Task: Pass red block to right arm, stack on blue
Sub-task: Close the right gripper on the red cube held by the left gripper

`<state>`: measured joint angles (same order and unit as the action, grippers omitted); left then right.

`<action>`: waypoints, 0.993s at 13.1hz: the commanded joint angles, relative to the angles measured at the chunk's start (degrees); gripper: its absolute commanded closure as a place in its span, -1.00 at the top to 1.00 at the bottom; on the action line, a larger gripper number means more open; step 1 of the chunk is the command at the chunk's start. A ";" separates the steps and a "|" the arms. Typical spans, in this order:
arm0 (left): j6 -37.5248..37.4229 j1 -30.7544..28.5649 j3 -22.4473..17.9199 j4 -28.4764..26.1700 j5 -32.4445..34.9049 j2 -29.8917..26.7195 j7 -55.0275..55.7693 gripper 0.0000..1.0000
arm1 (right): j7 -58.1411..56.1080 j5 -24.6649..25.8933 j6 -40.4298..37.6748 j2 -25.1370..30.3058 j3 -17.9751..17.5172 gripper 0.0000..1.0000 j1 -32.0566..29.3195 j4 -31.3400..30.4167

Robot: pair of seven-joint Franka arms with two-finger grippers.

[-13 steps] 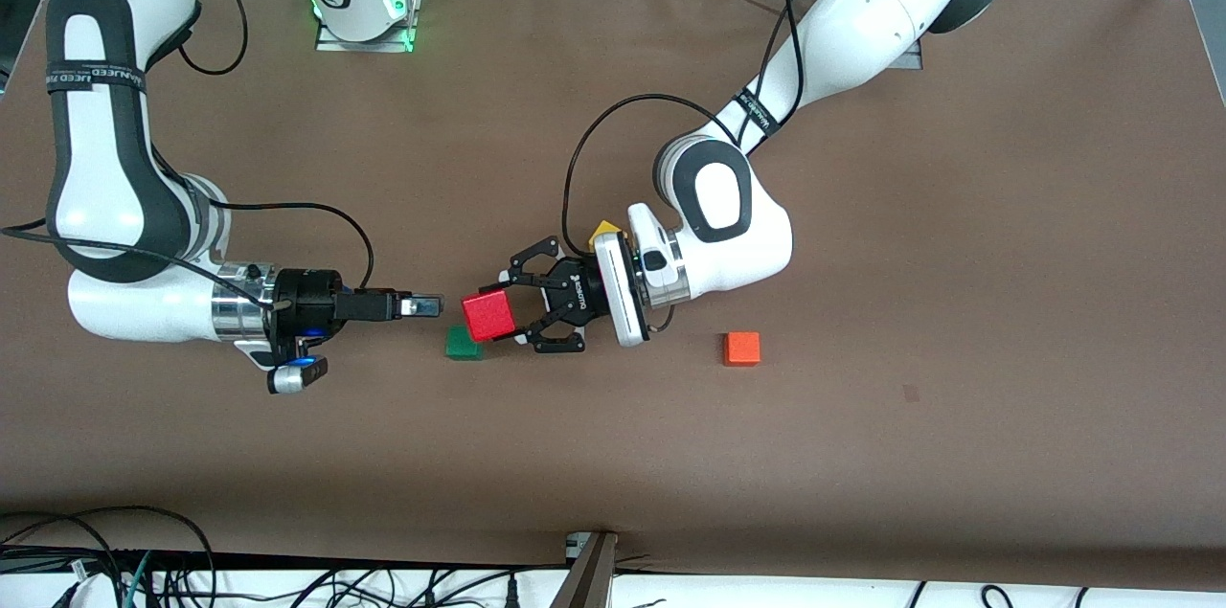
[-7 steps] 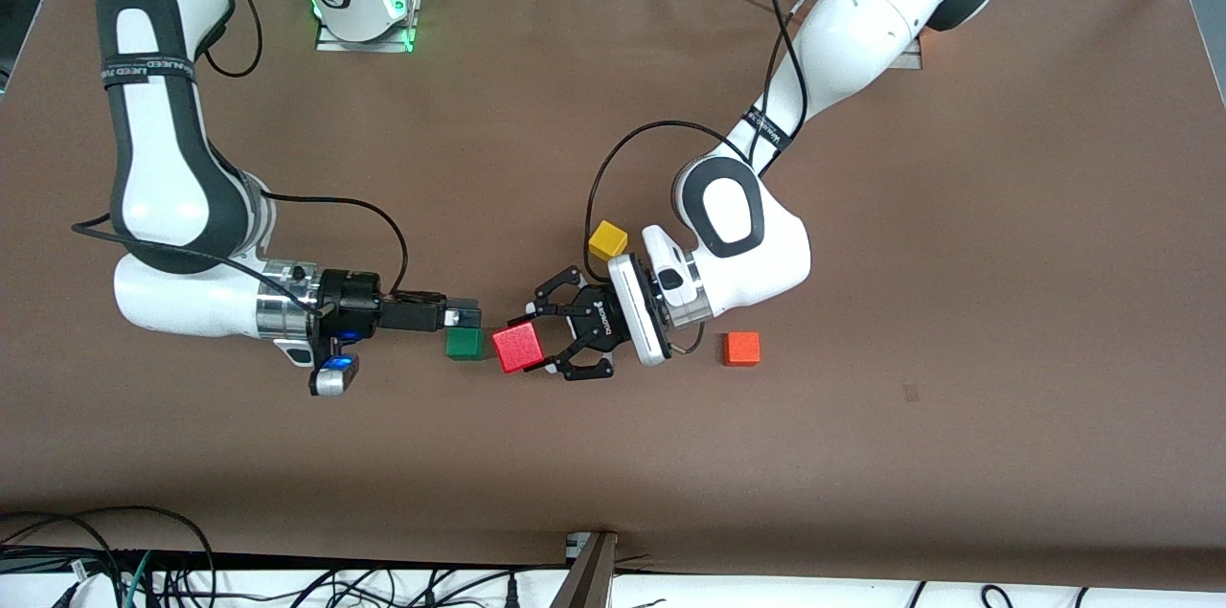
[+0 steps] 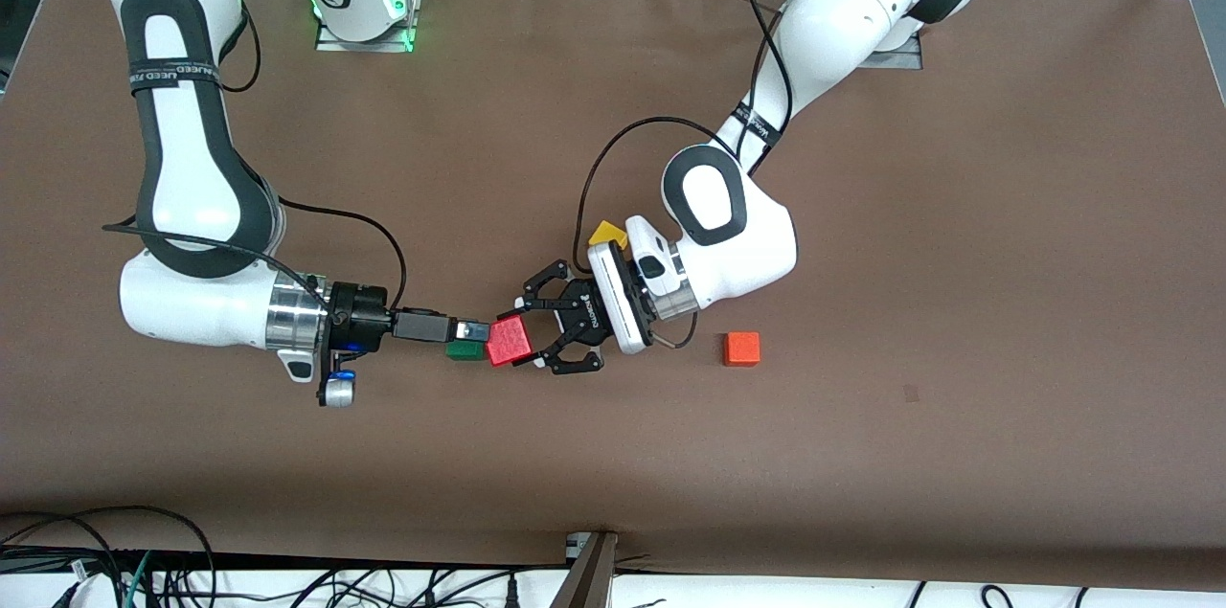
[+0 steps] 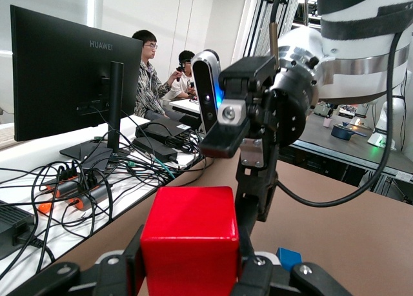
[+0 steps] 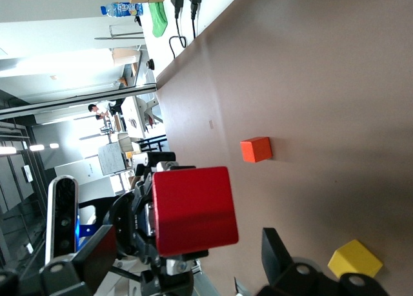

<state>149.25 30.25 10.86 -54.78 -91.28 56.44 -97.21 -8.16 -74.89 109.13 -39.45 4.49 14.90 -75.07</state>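
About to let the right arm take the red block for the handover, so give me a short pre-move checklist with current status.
1. Left gripper shut on the red block: ok.
2. Right gripper open to receive: ok.
3. Right gripper at the red block: ok.
4. Right gripper's fingers around the block: cannot tell.
5. Blue cube located on the table: ok, seen in the left wrist view only.
6. Orange cube and yellow cube apart from the handover: ok.

Held cube (image 3: 508, 341) over table (image 3: 958, 206); another cube (image 3: 465, 350) just beside.
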 commanded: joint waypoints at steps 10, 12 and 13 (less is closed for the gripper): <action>0.07 0.33 0.04 1.17 -2.50 -0.36 0.26 -1.00 | -9.16 -2.10 0.29 -4.67 -0.53 1.00 -0.39 6.51; 0.08 0.42 0.04 1.17 -3.11 -0.36 0.26 -1.00 | -9.07 -2.10 0.73 -5.46 -0.53 1.00 -0.13 8.00; 0.07 0.42 0.04 1.17 -3.11 -0.36 0.26 -1.00 | -8.90 -2.10 1.34 -5.90 -0.53 1.00 0.22 8.61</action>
<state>149.23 30.29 11.03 -54.26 -92.24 56.44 -96.69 -16.48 -75.94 109.66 -43.20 4.23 14.80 -69.75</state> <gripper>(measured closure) 0.441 0.000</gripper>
